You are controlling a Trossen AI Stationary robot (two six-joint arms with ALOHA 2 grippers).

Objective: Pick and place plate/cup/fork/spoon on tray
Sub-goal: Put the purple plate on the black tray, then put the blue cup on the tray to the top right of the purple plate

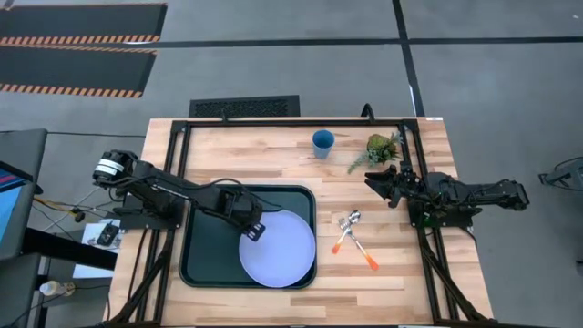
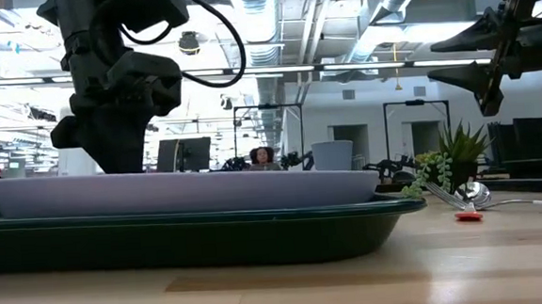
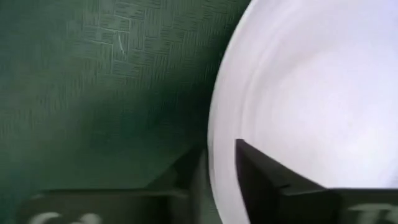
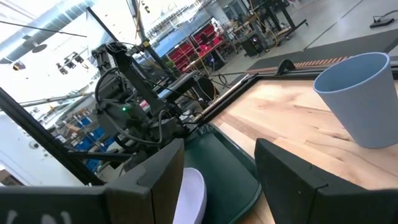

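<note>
The plate (image 1: 281, 251) lies on the tray (image 1: 205, 260), toward the tray's right end, its right edge over the tray's rim there, and the left gripper (image 1: 252, 231) has the plate's rim loosely between its two opening fingers (image 3: 267, 180), one finger on the plate's upper face and the other beside the rim on the tray floor. The step in hand looks like setting the plate down, so the sound way to finish it is to spread the fingers fully before rising, then lift straight up so the rim is not dragged (the low view suggests the plate already sits flat and level, so a sideways tug would only skew it). Nudging the plate further left first would leave room for the rest. The cup (image 1: 322, 141) stands on the bare table (image 1: 273, 159) well behind the tray, near a small plant (image 1: 379, 150); the spoon (image 1: 347, 227) and fork (image 1: 358, 245) lie crossed just right of the tray. The right gripper (image 1: 376, 180) hovers above the table beside the plant, fingers spread and empty, well placed for the cup.
</note>
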